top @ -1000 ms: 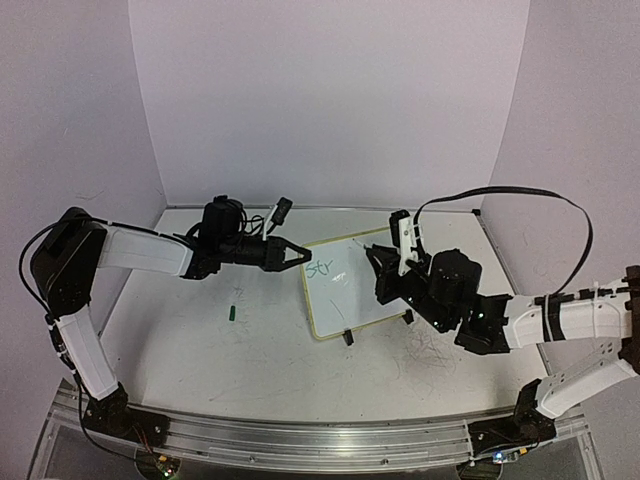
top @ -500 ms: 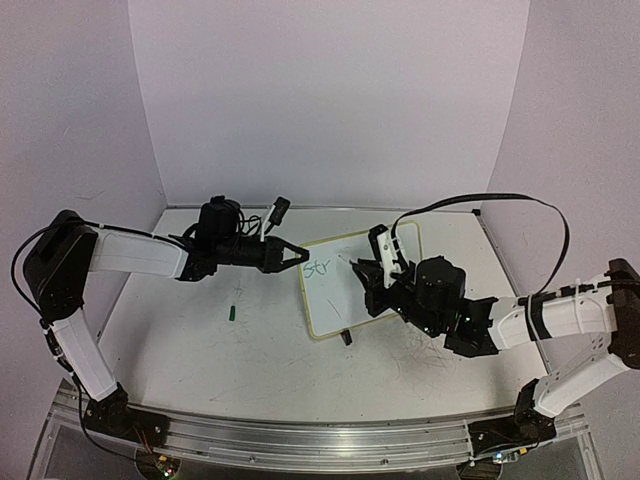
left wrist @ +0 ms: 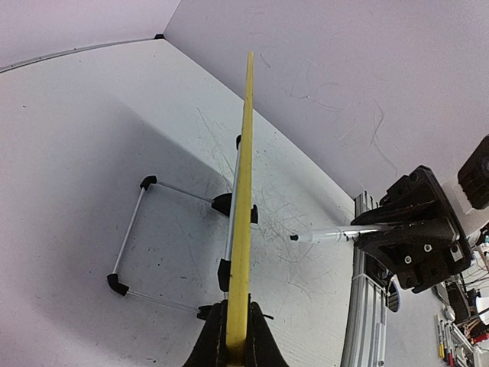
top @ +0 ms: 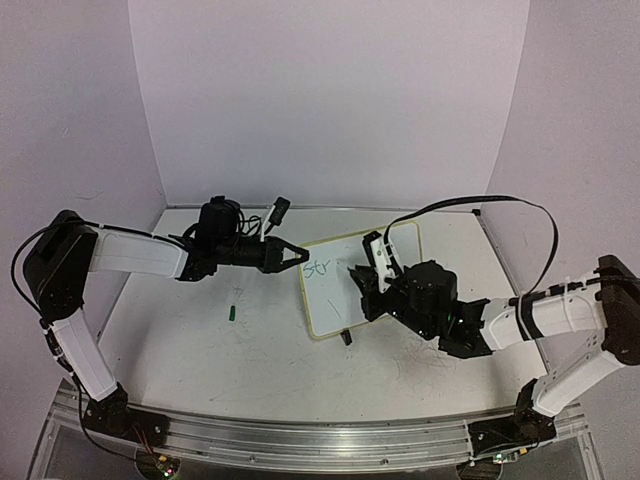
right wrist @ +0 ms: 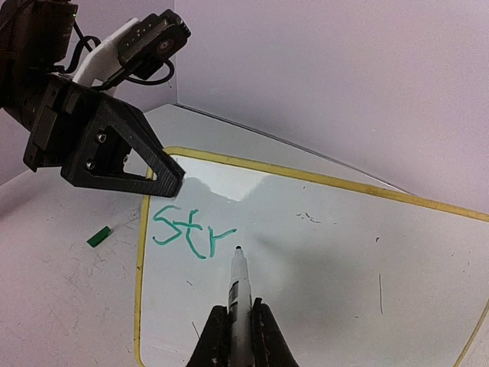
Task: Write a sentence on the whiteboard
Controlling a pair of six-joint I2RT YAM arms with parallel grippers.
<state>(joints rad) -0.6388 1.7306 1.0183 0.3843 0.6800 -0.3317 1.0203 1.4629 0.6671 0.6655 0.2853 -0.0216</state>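
From above, pale lilac walls [top: 330, 100] are closing in a white table [top: 200, 350] that is showing grey scuffs and scribbles. The whiteboard [top: 330, 295] is standing tilted at the middle. The left hand [top: 298, 256] is pinching its left edge and the right hand [top: 362, 280] is reaching over its face. A small green cap [top: 232, 312] is lying apart on the left.

In the left wrist view, the left hand [left wrist: 235, 348] is clamping the whiteboard's [left wrist: 244, 199] yellow frame, seen edge-on. Wire legs [left wrist: 145, 237] are resting on the table [left wrist: 76, 138].

In the right wrist view, the right hand [right wrist: 235, 332] is gripping a marker [right wrist: 237, 287]. Its tip is sitting just right of the sentence [right wrist: 191, 233], which reads only "Str" in green. Whether the tip is touching the whiteboard [right wrist: 321, 260], I cannot tell.
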